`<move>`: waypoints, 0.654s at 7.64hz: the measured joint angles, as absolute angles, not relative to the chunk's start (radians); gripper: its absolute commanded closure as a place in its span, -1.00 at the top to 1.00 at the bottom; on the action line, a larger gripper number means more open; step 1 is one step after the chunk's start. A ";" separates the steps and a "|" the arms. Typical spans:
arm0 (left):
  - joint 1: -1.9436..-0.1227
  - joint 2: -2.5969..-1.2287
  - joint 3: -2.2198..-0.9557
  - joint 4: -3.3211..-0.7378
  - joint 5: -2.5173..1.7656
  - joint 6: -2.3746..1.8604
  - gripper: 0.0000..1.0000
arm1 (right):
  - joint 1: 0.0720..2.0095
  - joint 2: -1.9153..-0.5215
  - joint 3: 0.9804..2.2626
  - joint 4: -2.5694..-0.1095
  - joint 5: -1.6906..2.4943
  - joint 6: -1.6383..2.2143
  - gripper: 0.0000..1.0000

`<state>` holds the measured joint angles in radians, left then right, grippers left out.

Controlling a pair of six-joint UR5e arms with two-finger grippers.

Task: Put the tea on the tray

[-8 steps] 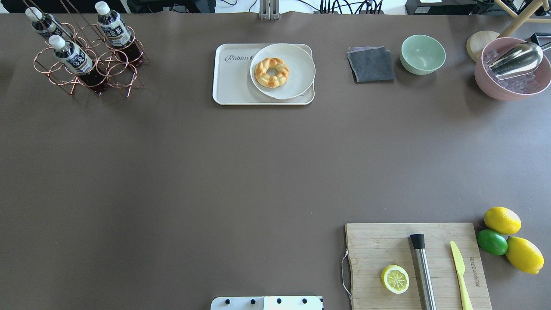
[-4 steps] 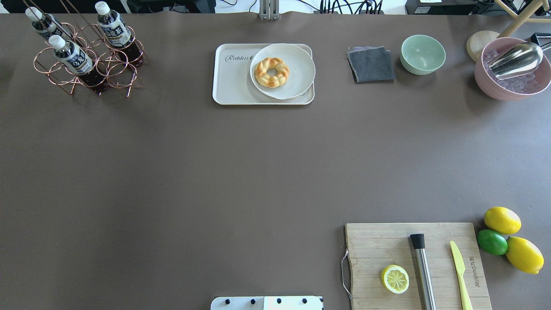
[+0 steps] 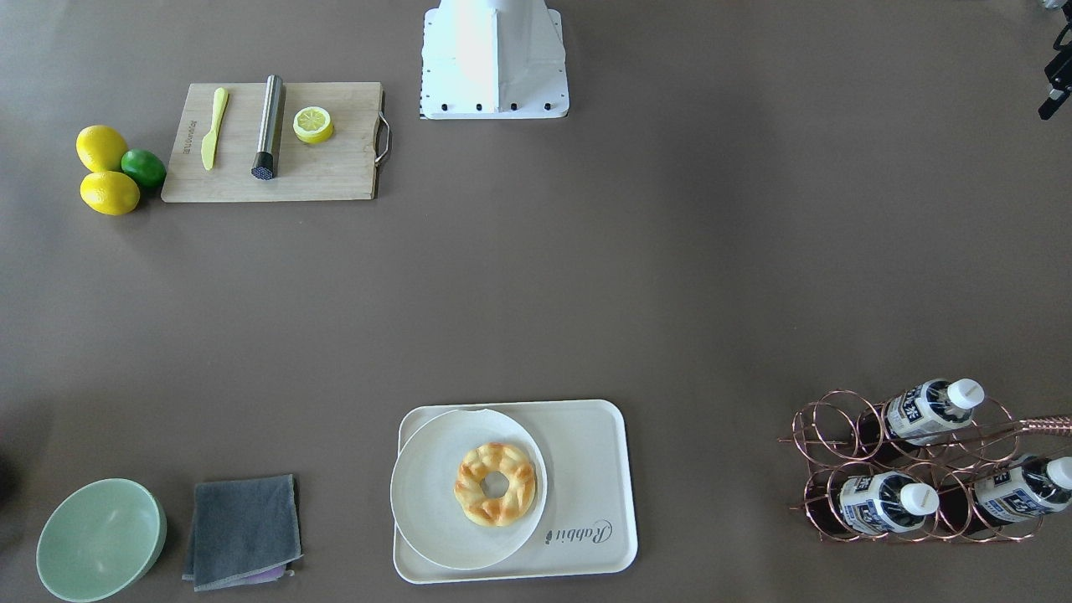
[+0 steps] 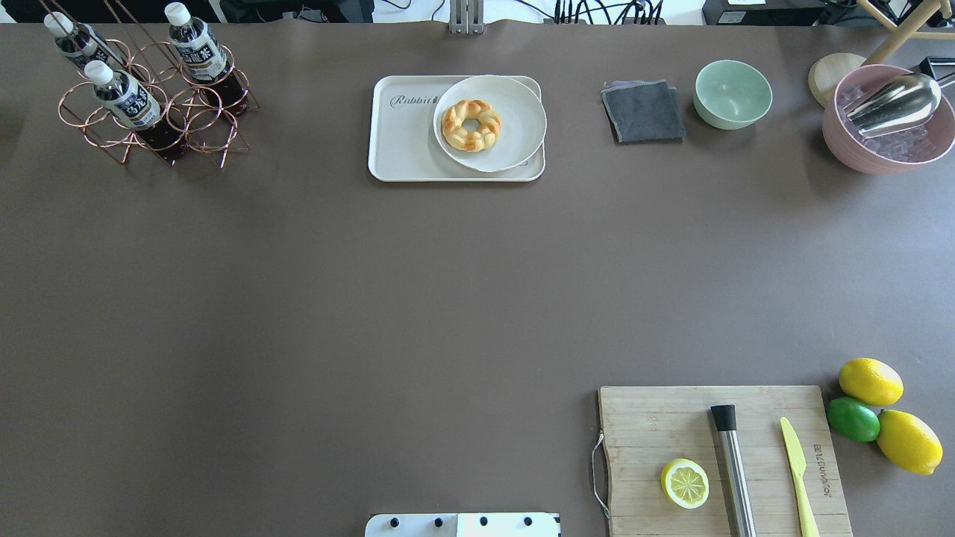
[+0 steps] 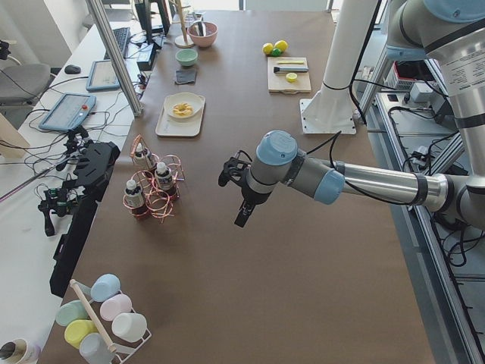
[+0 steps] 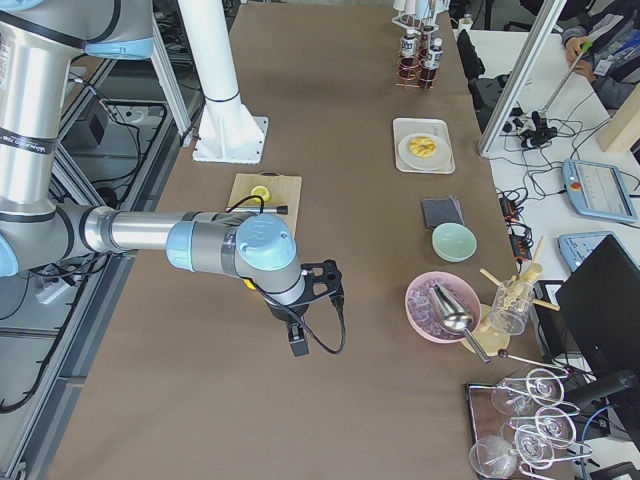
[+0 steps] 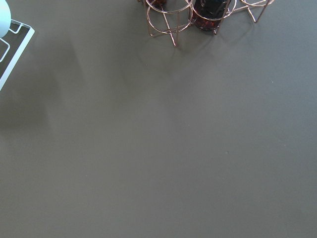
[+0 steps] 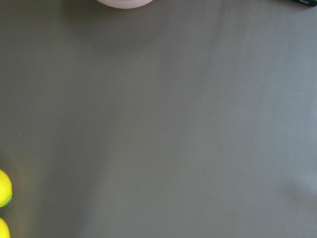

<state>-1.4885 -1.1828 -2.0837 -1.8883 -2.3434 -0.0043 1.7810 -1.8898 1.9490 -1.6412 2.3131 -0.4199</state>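
Note:
Three tea bottles [image 4: 123, 95] [image 3: 925, 408] with white caps stand tilted in a copper wire rack [image 4: 153, 112] at the table's far left corner. The cream tray [image 4: 403, 145] [image 3: 586, 469] lies at the far middle, with a round plate and a ring-shaped pastry on its right half. My left gripper [image 5: 242, 214] hangs over bare table on the near side of the rack; it is open. My right gripper [image 6: 297, 343] hangs over bare table near the pink bowl; it is open too. The left wrist view shows the copper rack's feet [image 7: 171, 12], a bottle's base and the corner of a white cup rack.
A wooden cutting board [image 4: 656, 425] with a lemon half, a steel muddler and a yellow knife lies near right, two lemons and a lime [image 4: 853, 419] beside it. A grey cloth [image 4: 643, 112], a green bowl [image 4: 733, 93] and a pink ice bowl [image 4: 858, 145] stand far right.

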 measured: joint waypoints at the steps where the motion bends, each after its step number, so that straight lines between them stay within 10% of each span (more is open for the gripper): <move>1: -1.488 -1.175 -2.080 -1.900 -2.341 -0.007 0.95 | 1.781 -1.894 1.948 -1.639 2.318 -0.422 1.00; 5: -1.494 -1.170 -2.073 -1.907 -2.335 -0.013 0.94 | 1.782 -1.900 1.947 -1.635 2.326 -0.421 1.00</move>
<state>-1.4936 -1.1698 -2.0726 -1.9067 -2.3347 -0.0133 1.7817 -1.9001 1.9471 -1.6353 2.3261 -0.4211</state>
